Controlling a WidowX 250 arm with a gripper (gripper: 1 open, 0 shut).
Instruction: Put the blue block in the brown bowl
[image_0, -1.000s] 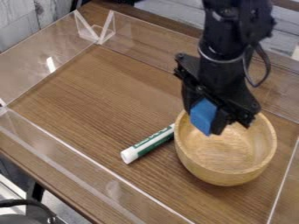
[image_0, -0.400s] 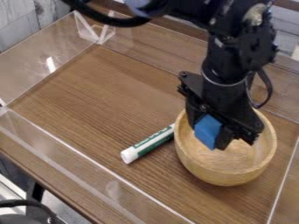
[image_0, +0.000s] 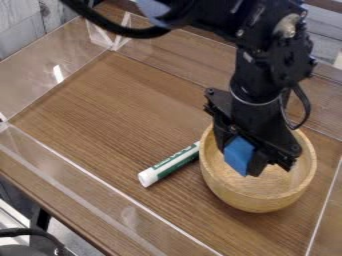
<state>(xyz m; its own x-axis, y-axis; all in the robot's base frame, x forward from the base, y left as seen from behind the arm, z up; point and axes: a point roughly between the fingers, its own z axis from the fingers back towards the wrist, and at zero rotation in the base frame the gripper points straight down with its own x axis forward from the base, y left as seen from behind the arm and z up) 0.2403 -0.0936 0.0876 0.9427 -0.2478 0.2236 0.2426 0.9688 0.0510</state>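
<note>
The blue block (image_0: 238, 156) hangs inside the brown bowl (image_0: 227, 189), low over its left half, with its lower end near the bowl's floor. My black gripper (image_0: 243, 152) comes down from above and is shut on the block, one finger on each side of it. The bowl sits at the table's front right, and the arm hides part of its far rim. Whether the block touches the bowl's floor I cannot tell.
A white-and-green marker pen (image_0: 168, 163) lies on the wooden table (image_0: 120, 110) just left of the bowl. Clear plastic walls (image_0: 60, 70) run along the table's edges, with a folded clear piece (image_0: 107, 32) at the back left.
The gripper has sunk lower with the blue block, from above the bowl's rim down into the bowl. The pen and the bowl have stayed put.
</note>
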